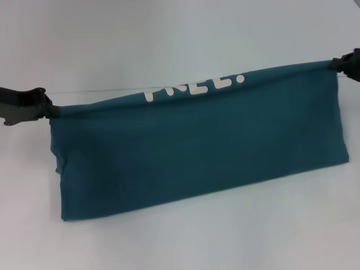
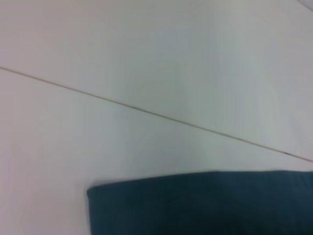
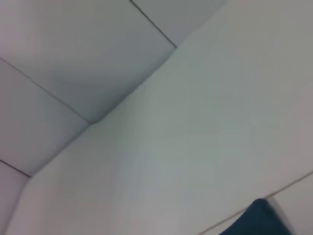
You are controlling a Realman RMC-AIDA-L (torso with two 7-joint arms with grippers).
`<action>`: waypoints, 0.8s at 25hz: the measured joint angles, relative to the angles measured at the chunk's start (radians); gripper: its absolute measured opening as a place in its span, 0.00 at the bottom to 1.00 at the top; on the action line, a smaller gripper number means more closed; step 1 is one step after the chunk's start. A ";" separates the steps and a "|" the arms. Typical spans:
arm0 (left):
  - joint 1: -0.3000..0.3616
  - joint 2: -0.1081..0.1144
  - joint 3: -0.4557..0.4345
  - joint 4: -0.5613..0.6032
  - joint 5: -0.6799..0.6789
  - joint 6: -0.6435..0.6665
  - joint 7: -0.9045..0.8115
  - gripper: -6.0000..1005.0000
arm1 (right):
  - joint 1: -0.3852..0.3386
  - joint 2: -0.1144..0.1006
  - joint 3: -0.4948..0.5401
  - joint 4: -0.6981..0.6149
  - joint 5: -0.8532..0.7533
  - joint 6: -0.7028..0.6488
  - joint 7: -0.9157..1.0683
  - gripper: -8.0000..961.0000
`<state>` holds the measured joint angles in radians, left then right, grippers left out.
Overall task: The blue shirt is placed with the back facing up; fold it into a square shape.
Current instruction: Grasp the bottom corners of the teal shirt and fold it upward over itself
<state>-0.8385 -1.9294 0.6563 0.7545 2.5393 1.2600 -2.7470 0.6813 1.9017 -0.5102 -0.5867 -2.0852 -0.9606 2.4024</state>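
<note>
Currently listed: blue shirt (image 1: 197, 149), folded into a long band, white lettering along its raised top edge, lower edge lying on the white surface (image 1: 180, 242). Left gripper (image 1: 49, 108) pinches the top left corner; right gripper (image 1: 333, 64) pinches the top right corner.

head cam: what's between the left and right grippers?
Only the blue shirt, stretched between the left gripper and the right gripper, each clamping an end of its top edge. Head view shows it.
</note>
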 joint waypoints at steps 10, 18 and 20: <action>0.007 -0.021 0.010 -0.044 -0.001 -0.089 0.013 0.02 | 0.050 0.044 -0.146 0.046 -0.001 0.251 -0.003 0.05; 0.006 -0.024 0.027 -0.057 -0.001 -0.119 0.011 0.02 | 0.061 0.046 -0.148 0.050 0.001 0.263 -0.003 0.05; 0.006 -0.024 0.027 -0.058 -0.001 -0.121 0.010 0.02 | 0.064 0.046 -0.148 0.050 -0.001 0.264 -0.003 0.05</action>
<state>-0.8325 -1.9533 0.6832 0.6969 2.5387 1.1388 -2.7368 0.7451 1.9479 -0.6585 -0.5369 -2.0860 -0.6968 2.3991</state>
